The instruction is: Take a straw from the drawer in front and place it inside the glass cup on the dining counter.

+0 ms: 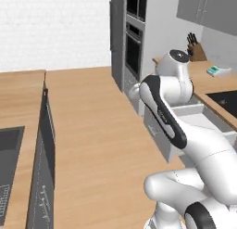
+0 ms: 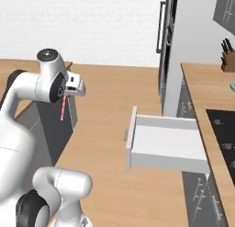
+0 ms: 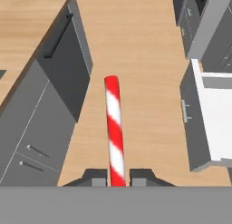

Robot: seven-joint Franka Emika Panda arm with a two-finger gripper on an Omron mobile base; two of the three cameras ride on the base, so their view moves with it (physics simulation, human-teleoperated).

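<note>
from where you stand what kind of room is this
Most likely a home kitchen: a built-in wall oven in a tall grey unit, a knife block on the wood countertop beside a black cooktop, and an open drawer.

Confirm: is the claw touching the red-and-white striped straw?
Touching. In the hand view the claw has both fingertips pressed against the red-and-white striped straw, which stands between them with no gap.
</note>
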